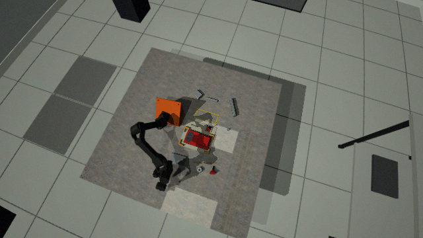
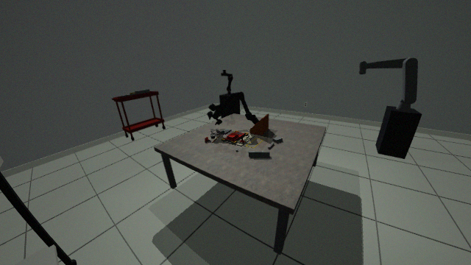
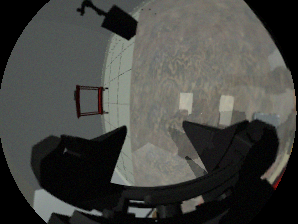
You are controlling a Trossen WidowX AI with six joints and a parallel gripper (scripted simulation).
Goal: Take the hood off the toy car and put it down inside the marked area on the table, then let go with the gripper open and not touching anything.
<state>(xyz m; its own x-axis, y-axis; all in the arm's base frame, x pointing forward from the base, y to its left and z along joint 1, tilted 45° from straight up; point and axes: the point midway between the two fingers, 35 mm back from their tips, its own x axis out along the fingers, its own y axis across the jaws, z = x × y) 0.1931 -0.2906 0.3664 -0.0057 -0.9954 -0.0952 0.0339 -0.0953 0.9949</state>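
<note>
End effector (image 1: 160, 182) spread wide, empty, above table (image 1: 125, 158).

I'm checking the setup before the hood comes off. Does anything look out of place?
Yes: the open, empty gripper hangs near the table's edge, well away from the red toy car. The yellow-marked area holds no part.

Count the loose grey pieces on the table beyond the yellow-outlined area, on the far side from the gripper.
3: a small grey block nearest the orange base, a thin grey strip beside it, and a longer grey bar further right. More may be hidden in the shadows.
</note>
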